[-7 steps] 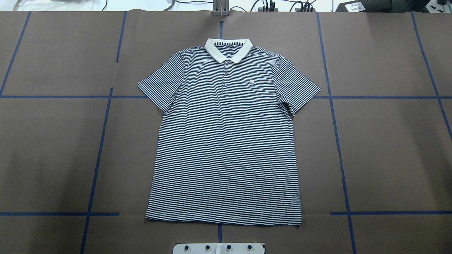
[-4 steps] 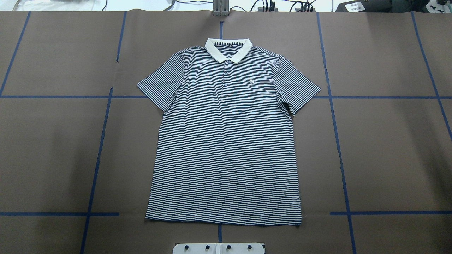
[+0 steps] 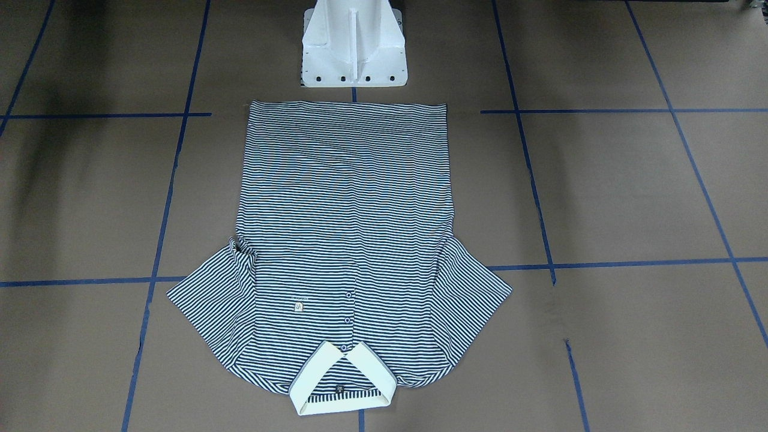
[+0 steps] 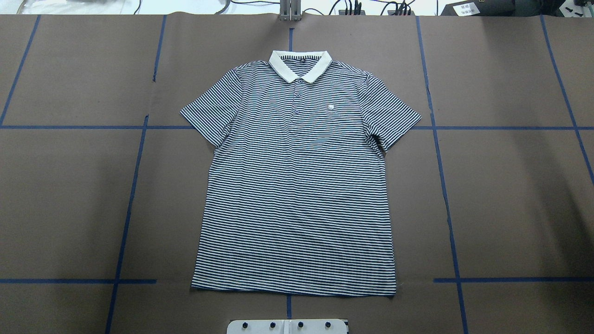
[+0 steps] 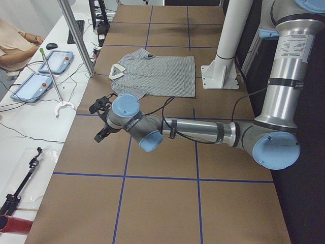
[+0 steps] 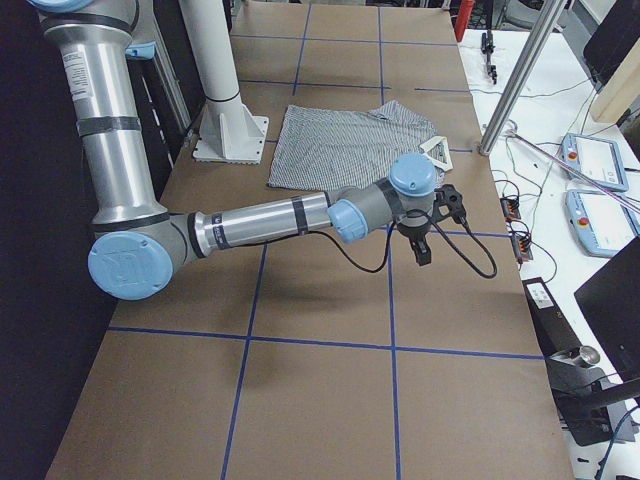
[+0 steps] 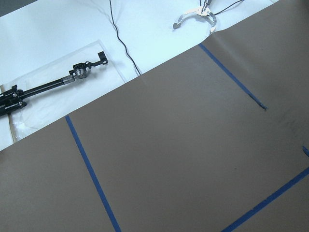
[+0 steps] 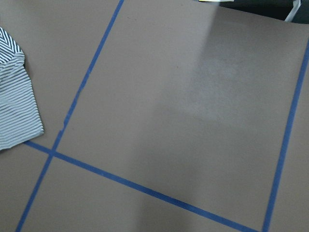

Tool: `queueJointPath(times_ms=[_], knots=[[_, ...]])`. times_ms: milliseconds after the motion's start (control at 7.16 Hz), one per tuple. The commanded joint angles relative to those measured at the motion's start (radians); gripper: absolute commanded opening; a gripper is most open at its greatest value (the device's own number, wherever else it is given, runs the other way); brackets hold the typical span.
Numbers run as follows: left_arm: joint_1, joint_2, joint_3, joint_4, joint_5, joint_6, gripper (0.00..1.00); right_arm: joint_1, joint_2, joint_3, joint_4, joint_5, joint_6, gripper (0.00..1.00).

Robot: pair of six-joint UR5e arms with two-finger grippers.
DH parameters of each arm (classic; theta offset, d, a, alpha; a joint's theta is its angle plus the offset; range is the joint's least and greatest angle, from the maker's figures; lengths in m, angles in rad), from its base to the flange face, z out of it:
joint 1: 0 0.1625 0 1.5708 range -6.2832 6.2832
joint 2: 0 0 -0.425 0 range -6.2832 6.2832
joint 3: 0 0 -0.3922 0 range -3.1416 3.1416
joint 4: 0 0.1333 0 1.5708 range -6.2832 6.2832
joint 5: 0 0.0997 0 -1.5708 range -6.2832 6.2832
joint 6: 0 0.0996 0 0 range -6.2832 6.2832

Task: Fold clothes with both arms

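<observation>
The striped polo shirt (image 4: 297, 185) lies flat and face up in the middle of the table, collar (image 4: 300, 65) at the far edge, hem toward the robot base, both sleeves spread. It also shows as the shirt (image 3: 348, 210) in the front view. My left gripper (image 5: 101, 119) hangs over bare table well to the left of the shirt (image 5: 157, 73). My right gripper (image 6: 435, 225) hangs over bare table to the right of the shirt (image 6: 340, 145). Both show only in the side views, and both are wide open. A sleeve edge (image 8: 14, 111) shows in the right wrist view.
Brown paper with blue tape lines (image 4: 443, 185) covers the table. The white pedestal base (image 3: 354, 42) stands just behind the hem. Beyond the far edge are a metal pole (image 5: 76, 35), tablets (image 5: 30, 86), cables, a black tool (image 7: 53, 84) and a seated person (image 5: 10, 40).
</observation>
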Motion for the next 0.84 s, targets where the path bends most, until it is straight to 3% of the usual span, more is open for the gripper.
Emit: queueJointPath(times_ms=[0,140,279,698], knots=[[0.083,0.002,0.029,-0.059,-0.003,-0.005,1.0,-0.248,0.101,-0.012,0.169,-0.253,0.483,0.91],[0.083,0.002,0.028,-0.065,-0.004,-0.041,1.0,-0.337,0.165,-0.052,0.168,-0.364,0.592,0.69],[0.084,0.002,0.026,-0.068,-0.004,-0.061,1.0,-0.393,0.199,-0.093,0.169,-0.41,0.633,0.58],[0.084,0.002,0.023,-0.069,-0.003,-0.061,1.0,-0.549,0.203,-0.114,0.169,-0.59,0.687,0.57]])
